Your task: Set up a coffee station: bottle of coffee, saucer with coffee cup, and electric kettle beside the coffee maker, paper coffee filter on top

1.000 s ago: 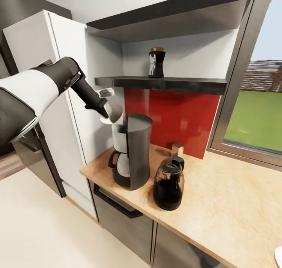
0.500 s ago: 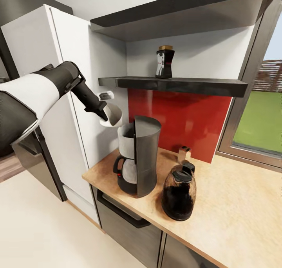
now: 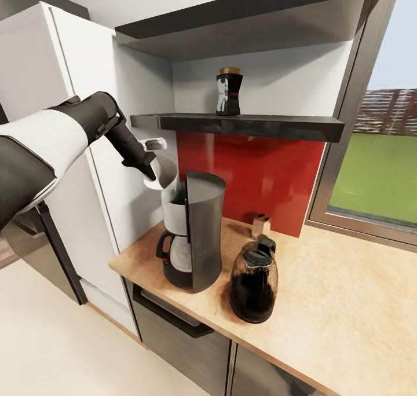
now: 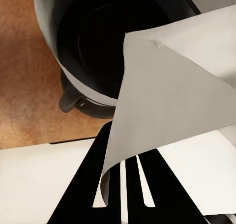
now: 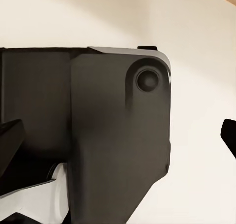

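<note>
- The head view takes in the whole station: the coffee maker (image 3: 194, 234) stands on the wooden countertop (image 3: 324, 303), the electric kettle (image 3: 253, 283) sits just beside it, and the bottle of coffee (image 3: 229, 91) is on the dark kitchen shelf (image 3: 243, 125) above.
- That view also shows the left gripper (image 3: 152, 165) reaching in from the fridge side, with the paper coffee filter (image 3: 164, 176) at its tip, just above the maker's open top.
- The left wrist view looks straight down along the fingers (image 4: 83, 194): they are clamped on the filter's (image 4: 167, 106) lower edge, and the sheet fans out over the dark round opening of the coffee maker (image 4: 88, 42).
- The right wrist view shows a dark robot body panel (image 5: 98, 130) against pale floor; the right gripper's fingertips sit at opposite edges, spread wide with nothing between.
</note>
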You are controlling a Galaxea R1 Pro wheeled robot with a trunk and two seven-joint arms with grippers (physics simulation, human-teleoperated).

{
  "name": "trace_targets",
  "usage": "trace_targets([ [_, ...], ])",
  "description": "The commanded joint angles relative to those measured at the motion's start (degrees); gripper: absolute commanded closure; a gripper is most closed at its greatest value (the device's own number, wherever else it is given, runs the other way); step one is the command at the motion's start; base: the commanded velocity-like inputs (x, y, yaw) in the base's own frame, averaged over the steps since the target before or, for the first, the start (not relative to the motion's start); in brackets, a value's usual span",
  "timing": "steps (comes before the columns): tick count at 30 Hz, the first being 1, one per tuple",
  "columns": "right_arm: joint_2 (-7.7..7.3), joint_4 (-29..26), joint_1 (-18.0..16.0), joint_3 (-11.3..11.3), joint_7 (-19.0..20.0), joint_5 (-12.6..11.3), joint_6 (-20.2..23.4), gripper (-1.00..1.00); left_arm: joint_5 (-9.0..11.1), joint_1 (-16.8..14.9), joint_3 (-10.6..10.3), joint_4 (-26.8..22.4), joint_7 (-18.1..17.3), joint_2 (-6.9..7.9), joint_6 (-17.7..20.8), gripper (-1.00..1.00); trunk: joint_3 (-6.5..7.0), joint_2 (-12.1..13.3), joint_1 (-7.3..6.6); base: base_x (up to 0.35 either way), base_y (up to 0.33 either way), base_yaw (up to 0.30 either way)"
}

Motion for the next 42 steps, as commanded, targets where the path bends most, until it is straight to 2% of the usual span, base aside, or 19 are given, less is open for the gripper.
trace_targets([
  [1, 0.01, 0.0, 0.0, 0.0, 0.0, 0.0, -0.1, -1.00, -0.2, -0.1, -0.2, 0.1, -0.2, -0.02, 0.4, 1.00, -0.13, -0.1, 0.04, 0.006, 0.000, -0.004],
  [19, 0.01, 0.0, 0.0, 0.0, 0.0, 0.0, -0.1, -1.00, -0.2, 0.0, -0.2, 0.1, -0.2, 0.00, 0.4, 1.00, -0.13, -0.1, 0.04, 0.082, 0.071, -0.057],
  [23, 0.01, 0.0, 0.0, 0.0, 0.0, 0.0, -0.1, -1.00, -0.3, 2.6, -0.2, 0.1, -0.2, 0.00, 0.4, 1.00, -0.13, -0.1, 0.04, 0.033, 0.013, -0.001],
  [27, 0.01, 0.0, 0.0, 0.0, 0.0, 0.0, -0.1, -1.00, -0.3, 3.9, -0.3, 0.1, -0.2, 0.00, 0.3, 1.00, -0.13, -0.1, 0.04, 0.194, 0.119, 0.000],
  [42, 0.01, 0.0, 0.0, 0.0, 0.0, 0.0, -0.1, -1.00, -0.4, 4.4, -0.2, -0.1, -0.3, -0.44, 0.6, 1.00, -0.13, -0.1, 0.04, 0.039, 0.018, -0.001],
])
